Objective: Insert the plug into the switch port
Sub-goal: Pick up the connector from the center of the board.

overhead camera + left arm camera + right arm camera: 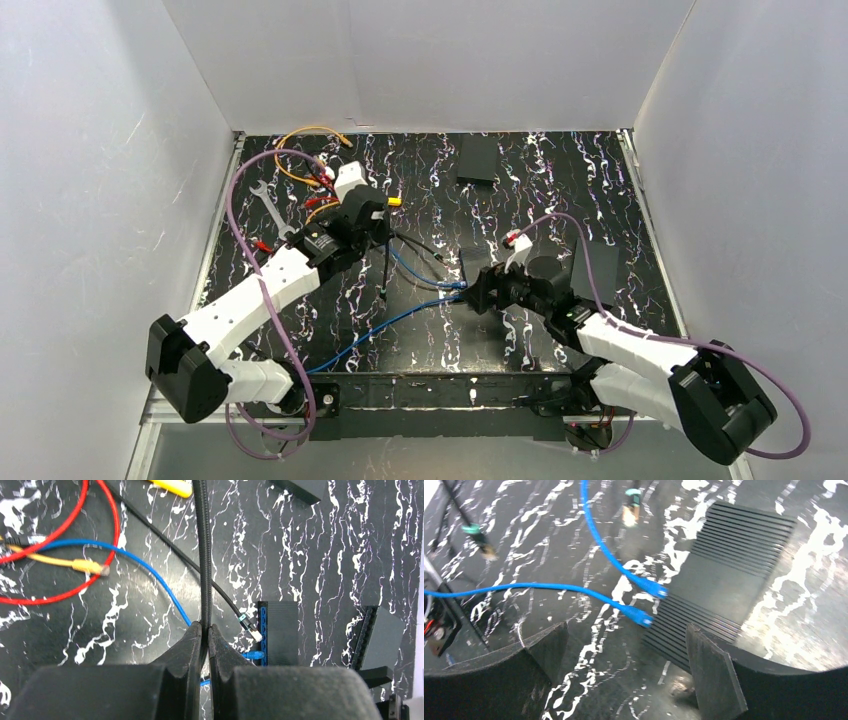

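two blue plugs (640, 616) meet the switch (724, 580), left claw (205, 630) clamps black cable (202, 555), right claw (626, 632) gapes.

Robotics lab cell, white walls (430, 60) around a black marbled table (560, 190), coloured cables (549, 585) and a wrench (268, 208) on it.

White arms (255, 295), black joints (185, 370), purple cables (230, 205)

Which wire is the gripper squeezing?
The thick black cable, pinched in the left gripper. The red wire and yellow wire just lie loose on the table; the blue wire runs to the switch.
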### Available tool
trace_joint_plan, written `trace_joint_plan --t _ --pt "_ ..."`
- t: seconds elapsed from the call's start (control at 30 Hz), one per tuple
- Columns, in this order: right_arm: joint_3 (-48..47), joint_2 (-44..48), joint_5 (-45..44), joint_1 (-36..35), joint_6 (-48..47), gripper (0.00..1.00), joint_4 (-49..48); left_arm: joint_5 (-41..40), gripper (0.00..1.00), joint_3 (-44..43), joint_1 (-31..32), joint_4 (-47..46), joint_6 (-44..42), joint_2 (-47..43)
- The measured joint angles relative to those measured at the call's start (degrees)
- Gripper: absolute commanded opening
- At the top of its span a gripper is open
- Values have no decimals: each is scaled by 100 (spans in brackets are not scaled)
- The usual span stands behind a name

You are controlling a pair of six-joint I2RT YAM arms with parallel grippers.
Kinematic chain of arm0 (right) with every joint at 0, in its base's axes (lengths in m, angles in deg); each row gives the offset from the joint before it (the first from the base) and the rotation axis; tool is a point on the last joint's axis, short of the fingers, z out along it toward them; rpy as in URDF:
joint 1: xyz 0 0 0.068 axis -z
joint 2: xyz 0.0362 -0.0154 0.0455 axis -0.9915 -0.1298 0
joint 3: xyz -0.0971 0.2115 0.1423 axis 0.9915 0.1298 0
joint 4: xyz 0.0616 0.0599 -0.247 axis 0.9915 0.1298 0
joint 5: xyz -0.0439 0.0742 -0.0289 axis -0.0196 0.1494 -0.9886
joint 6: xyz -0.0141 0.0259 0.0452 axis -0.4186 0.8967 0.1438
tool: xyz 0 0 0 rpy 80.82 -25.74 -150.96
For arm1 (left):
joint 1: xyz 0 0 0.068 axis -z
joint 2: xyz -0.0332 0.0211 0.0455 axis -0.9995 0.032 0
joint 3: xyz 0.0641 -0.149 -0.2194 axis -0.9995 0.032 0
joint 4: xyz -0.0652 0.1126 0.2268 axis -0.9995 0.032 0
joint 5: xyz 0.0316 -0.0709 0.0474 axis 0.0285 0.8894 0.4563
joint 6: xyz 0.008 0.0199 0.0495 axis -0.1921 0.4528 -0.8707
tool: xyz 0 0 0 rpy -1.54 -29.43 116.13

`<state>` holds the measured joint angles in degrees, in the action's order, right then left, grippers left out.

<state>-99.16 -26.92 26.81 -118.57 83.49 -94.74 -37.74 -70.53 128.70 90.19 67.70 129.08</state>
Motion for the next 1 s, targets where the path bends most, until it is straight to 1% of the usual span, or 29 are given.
trace_joint_plan --t 0.1,0.23,0.37,0.5,0.6,0.77,1.0 --pt "46 164 -66 -424 -76 95 -348 90 0 372 0 -105 485 -160" --pt "61 197 -310 -1075 -256 93 -927 208 0 621 0 -232 1126 -352" --pt "52 -181 -533 -1690 -424 87 -1475 328 0 728 0 -413 1762 -511" --pt "-7 -632 -739 -2083 -540 84 -1812 459 0 929 -2 -647 2326 -675" --pt "-46 -833 -890 -2212 -597 81 -2020 538 0 1169 -2 -785 2712 -811" --pt "-85 -957 -946 -2223 -610 74 -2247 638 0 1569 -2 -1021 3261 -1010" --pt "-101 -1058 -833 -2234 -605 62 -2363 654 0 1709 0 -1161 3707 -1161"
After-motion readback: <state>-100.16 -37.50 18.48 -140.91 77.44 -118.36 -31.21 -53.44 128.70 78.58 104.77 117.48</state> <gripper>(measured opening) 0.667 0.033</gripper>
